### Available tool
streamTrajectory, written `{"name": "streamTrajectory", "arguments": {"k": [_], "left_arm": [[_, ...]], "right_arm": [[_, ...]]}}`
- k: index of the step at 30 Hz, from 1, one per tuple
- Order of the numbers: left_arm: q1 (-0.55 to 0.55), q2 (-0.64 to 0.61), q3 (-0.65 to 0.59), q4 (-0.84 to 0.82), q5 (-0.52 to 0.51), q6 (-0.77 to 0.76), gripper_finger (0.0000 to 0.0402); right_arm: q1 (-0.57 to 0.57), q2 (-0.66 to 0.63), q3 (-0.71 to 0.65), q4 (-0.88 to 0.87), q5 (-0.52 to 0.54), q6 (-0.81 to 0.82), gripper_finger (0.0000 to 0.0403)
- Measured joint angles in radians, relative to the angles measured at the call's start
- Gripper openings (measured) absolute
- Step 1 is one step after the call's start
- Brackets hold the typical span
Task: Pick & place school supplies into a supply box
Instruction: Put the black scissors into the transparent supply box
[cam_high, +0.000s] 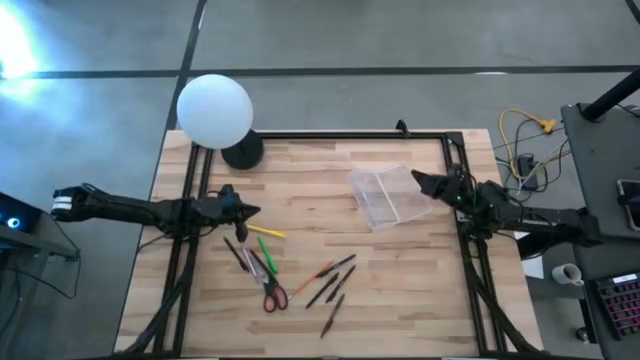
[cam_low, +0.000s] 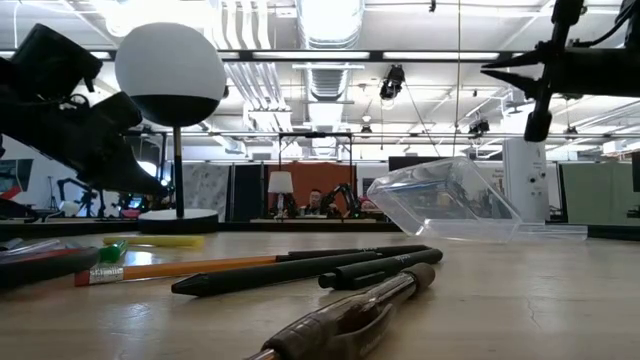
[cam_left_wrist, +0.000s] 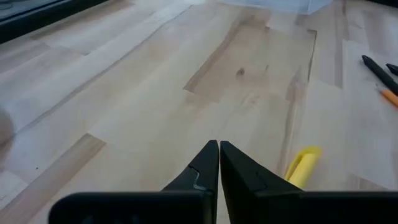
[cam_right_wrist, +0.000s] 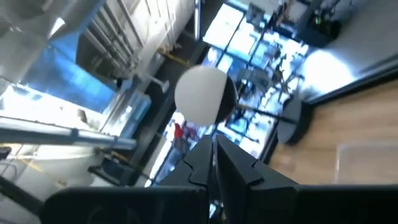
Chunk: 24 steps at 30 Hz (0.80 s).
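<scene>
From above, the left hand hung over the left part of the wooden counter, fingers pressed together and holding nothing, just beside a yellow pen. The other school supplies lay loose below it: the red-handled scissors, an orange pencil and several dark pens. The supply box sat clear and tilted toward the counter's right side, with the right hand at its far right corner, fingers together and gripping nothing. A white lamp globe stood at the far left corner.

At counter level, dark pens lay in the foreground and the supply box rested beyond them, one side raised.

In the left wrist view, the closed fingertips hovered over bare wood with the yellow pen beside them.

In the right wrist view, the fingertips met, empty, pointing toward the lamp globe.
</scene>
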Motion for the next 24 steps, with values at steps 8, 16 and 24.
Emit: {"name": "streamTrajectory", "arguments": {"k": [8, 16, 24], "left_arm": [[0.0, 0.0, -0.001, 0.036, 0.012, -0.229, 0.0], [0.008, 0.005, 0.02, 0.241, -0.022, -0.912, 0.0], [-0.001, 0.016, 0.021, 0.283, -0.01, -0.915, 0.0]], "right_arm": [[0.0, 0.058, 0.0, 0.066, 0.023, 0.043, 0.0013], [0.01, 0.121, 0.0, 0.197, 0.008, -0.001, 0.0013], [0.01, 0.187, 0.013, 0.207, -0.024, 0.012, 0.0013]]}}
